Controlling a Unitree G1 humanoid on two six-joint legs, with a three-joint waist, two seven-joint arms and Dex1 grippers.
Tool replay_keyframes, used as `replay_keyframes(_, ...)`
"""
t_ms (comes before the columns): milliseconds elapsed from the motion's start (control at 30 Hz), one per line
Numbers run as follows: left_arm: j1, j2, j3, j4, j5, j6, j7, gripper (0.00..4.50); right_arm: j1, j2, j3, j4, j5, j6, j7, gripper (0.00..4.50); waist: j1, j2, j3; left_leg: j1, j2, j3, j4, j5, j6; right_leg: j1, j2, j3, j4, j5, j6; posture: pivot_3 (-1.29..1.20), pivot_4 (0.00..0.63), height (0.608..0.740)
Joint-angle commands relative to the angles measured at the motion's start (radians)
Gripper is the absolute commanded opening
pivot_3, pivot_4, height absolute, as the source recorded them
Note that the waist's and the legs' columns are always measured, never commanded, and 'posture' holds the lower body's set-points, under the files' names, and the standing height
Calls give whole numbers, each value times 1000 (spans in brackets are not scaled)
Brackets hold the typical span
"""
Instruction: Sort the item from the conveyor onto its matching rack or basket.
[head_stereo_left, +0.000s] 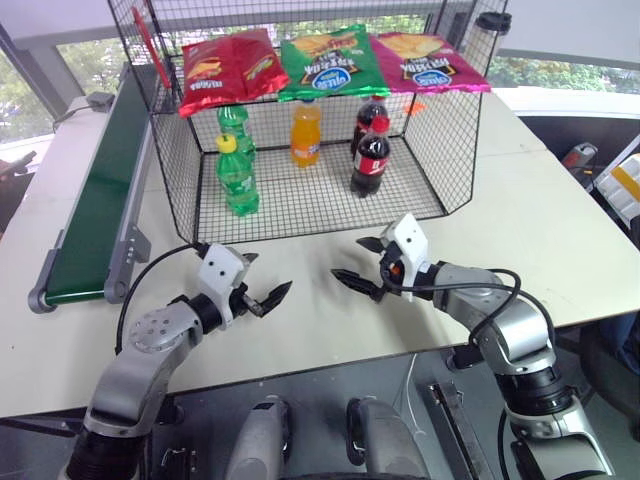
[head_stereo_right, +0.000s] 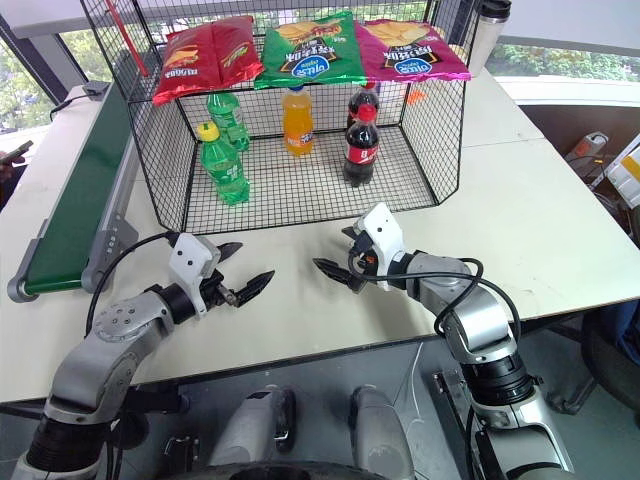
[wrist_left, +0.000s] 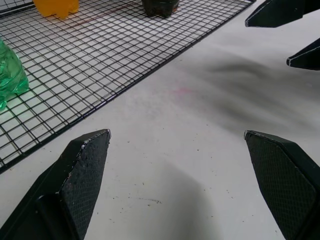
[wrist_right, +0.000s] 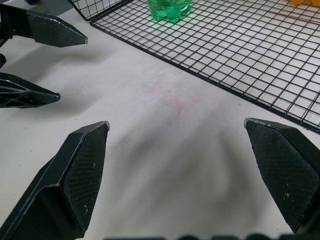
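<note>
Before the cage's (head_stereo_left: 180, 180) open front edge, left tool (head_stereo_left: 268, 292) and right tool (head_stereo_left: 352, 276) hover spread, apart, over bare table (head_stereo_left: 310, 320)

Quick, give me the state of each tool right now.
Left tool: open, holding nothing, over the white table.
Right tool: open, holding nothing, over the same table in front of the wire cage.

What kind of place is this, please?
Probably a lab mock-up of a shop sorting station: a white table carrying a conveyor, and a wire cage stocked with soda bottles and chip bags.
</note>
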Motion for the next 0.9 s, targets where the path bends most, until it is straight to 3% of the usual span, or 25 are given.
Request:
replay_keyframes(33, 5, 1, 12, -26, -12, -35, -16, 4500, -13, -7, -9, -43, 10, -13, 8, 4486, 0, 0, 0, 0, 0, 0, 0, 0, 0, 0, 0, 0, 0, 0, 0, 0, 150, 739)
replay_keyframes(900, 43, -19, 67, -63, -29, -3, 49, 4500, -22, 0, 0, -44, 12, -20, 20, 4486, 1, 0, 0, 0, 0, 0, 1, 0, 0, 1, 0, 0, 0, 0, 0, 0, 150, 739)
